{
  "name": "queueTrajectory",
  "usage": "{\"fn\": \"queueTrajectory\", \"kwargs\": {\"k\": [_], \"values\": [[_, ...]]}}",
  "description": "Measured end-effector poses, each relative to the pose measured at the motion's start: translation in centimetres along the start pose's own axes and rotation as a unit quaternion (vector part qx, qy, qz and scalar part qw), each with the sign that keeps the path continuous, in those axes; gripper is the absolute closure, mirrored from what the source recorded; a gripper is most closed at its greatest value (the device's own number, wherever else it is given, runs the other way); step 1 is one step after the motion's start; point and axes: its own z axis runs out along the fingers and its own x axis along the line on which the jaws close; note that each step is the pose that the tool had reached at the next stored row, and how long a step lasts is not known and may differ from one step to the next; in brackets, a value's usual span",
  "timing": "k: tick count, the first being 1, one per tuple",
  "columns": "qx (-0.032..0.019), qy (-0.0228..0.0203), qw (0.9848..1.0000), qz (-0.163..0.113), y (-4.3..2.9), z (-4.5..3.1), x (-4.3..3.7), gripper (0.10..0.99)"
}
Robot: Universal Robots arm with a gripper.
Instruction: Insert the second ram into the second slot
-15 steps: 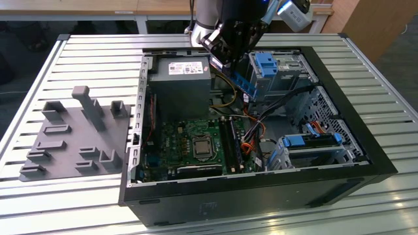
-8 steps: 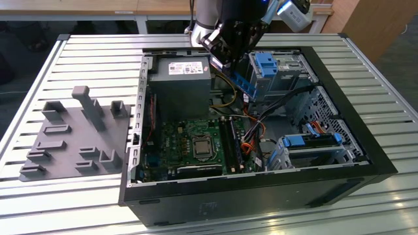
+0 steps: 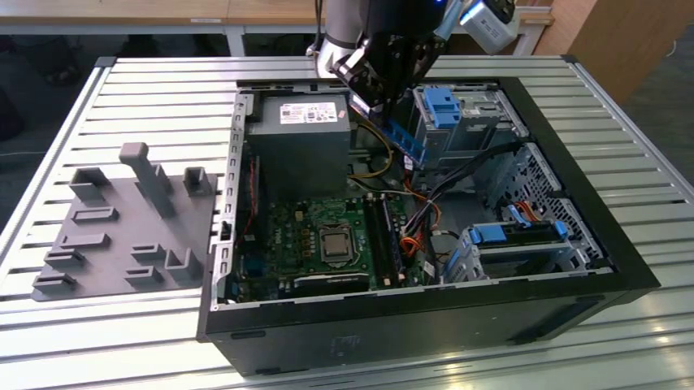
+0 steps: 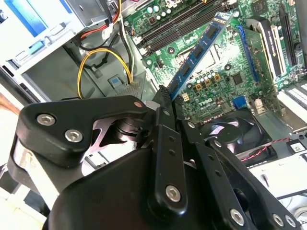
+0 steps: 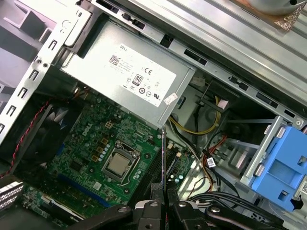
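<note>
Over the case (image 3: pixel 434 325): the gripper (image 3: pixel 392 114) hung above the open interior, just beside the power supply (image 3: pixel 298 138).
Grip: jaws closed together, pinching the ram (image 3: pixel 408 140) near its middle.
Ram: in the air, clear of the board (image 3: pixel 325 244); one end pointed down into the case.
Ram axis: in the exterior view it slanted down toward the exterior view's right. In the second wrist view it ran out from the fingers (image 4: pixel 163 98) and crossed the line of the slots (image 4: pixel 180 26) at an angle. Judged not yet lined up.
Slots: long dark channels on the board, beside the CPU socket (image 3: pixel 331 241). They lay below the ram and well apart from it. Could not tell which were filled.
In the way: a yellow cable loop (image 4: pixel 103 62) beside the power supply. A black cable bundle (image 3: pixel 466 166) ran past the ram's lower end, near enough to snag, by my reckoning.
Further out: fan (image 4: pixel 230 132) at the board's edge; blue bracket (image 3: pixel 440 106) behind the ram; grey fixture (image 3: pixel 119 236) on the table (image 3: pixel 152 89), to the exterior view's left of the case.
</note>
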Motion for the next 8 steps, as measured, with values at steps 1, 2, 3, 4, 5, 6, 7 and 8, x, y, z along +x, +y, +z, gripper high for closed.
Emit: {"fn": "queueTrajectory", "kwargs": {"k": [1, 2, 3, 4, 5, 6, 7, 8], "values": [[0.0000, 0.0000, 1.0000, 0.000, 0.00, 0.00, 0.00, 0.945], [0.0000, 0.0000, 1.0000, 0.001, 0.00, 0.00, 0.00, 0.945], [0.0000, 0.0000, 1.0000, 0.001, 0.00, 0.00, 0.00, 0.945], [0.0000, -0.0001, 1.0000, 0.002, 0.00, 0.00, 0.00, 0.945], [0.0000, -0.0001, 1.0000, 0.002, -0.01, 0.00, 0.01, 0.945], [0.0001, -0.0001, 1.0000, 0.003, -0.01, 0.00, 0.01, 0.945], [0.0001, -0.0001, 1.0000, 0.003, -0.01, 0.00, 0.01, 0.945], [0.0000, -0.0001, 1.0000, 0.004, -0.02, 0.00, 0.01, 0.945]]}}
